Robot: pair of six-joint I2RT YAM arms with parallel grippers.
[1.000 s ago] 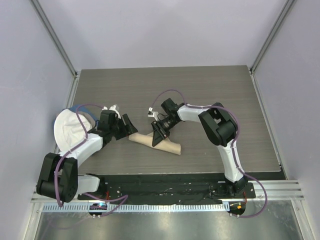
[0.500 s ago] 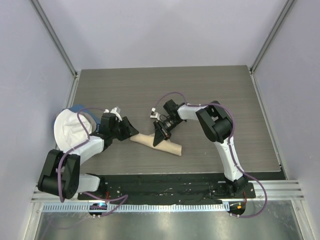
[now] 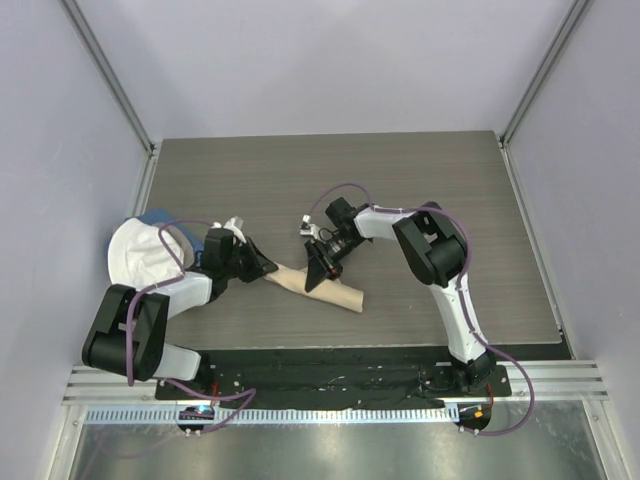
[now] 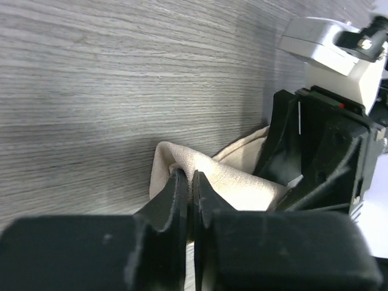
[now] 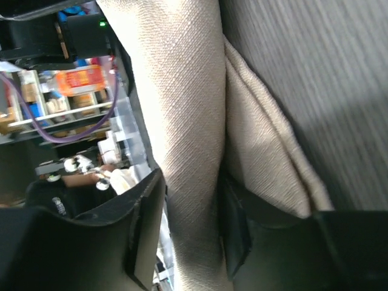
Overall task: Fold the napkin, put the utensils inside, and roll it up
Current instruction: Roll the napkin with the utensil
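The napkin (image 3: 335,290) lies as a loose beige roll on the table (image 3: 450,190), slanting from centre-left toward the near right, and no orange utensils show anywhere, so they are presumably wrapped inside it. The left gripper (image 3: 260,267) has its jaws nearly together, pinching a fold of cloth at the roll's left end, while the right gripper (image 3: 316,272) clasps the roll across its middle, one finger (image 5: 143,224) on each side of the cloth. The roll looks close to done, so the step in hand seems to be tightening and tidying it. To do that well, the right should hold the middle firmly so nothing unwinds, and the left should tuck or smooth the loose end in along the roll's axis rather than tug it outward, which could pull a layer free or slide the cutlery out. Compared with a second ago, the left gripper has moved in from just beside the end and closed onto it, while the right gripper and the roll have barely shifted.
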